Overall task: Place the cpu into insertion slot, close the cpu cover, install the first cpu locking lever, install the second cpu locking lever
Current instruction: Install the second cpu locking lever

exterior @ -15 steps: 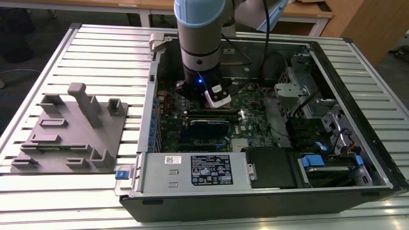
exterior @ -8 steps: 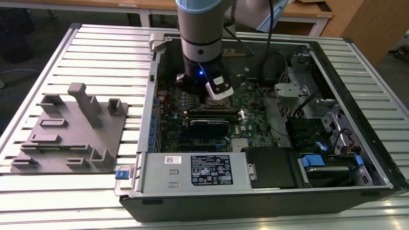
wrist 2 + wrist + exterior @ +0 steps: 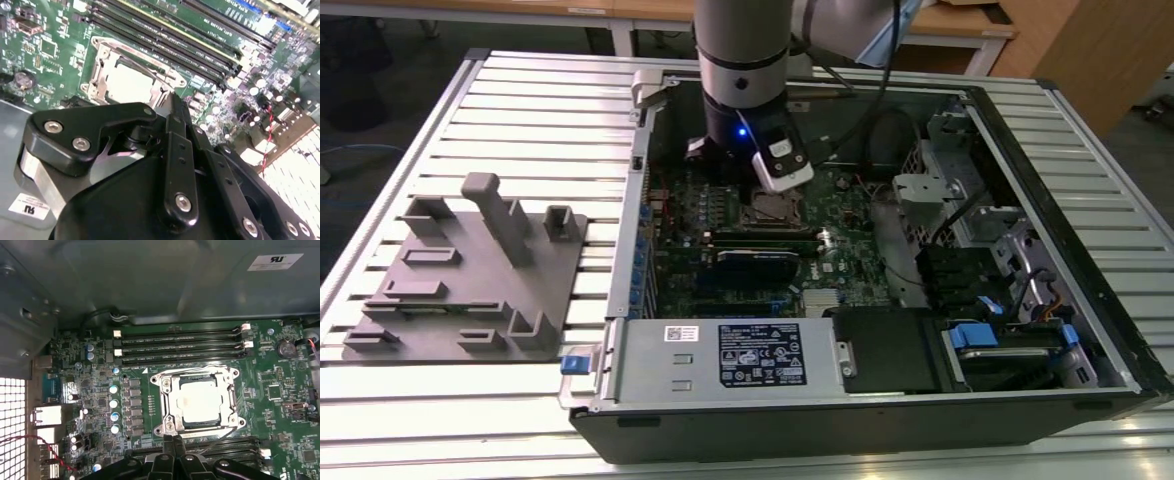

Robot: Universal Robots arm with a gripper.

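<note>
The cpu (image 3: 200, 402) (image 3: 127, 82) lies flat in the insertion slot (image 3: 774, 208), its pale silver face up. Around it the cpu cover (image 3: 167, 401) (image 3: 100, 65), a silver frame, lies down flat on the socket. My gripper (image 3: 173, 439) (image 3: 171, 100) (image 3: 778, 190) hangs just off one edge of the socket, its black fingers pressed together with nothing between them. In the first wrist view a thin metal lever (image 3: 220, 441) runs along that same edge beside the fingertips. Whether they touch it I cannot tell.
Long black memory slots (image 3: 180, 345) (image 3: 165, 35) flank the socket on both sides. The open computer case holds a grey labelled power-supply box (image 3: 720, 355), black cables (image 3: 894, 130) and drive bays. A grey plastic fixture (image 3: 467, 270) stands on the slatted table at the exterior view's left.
</note>
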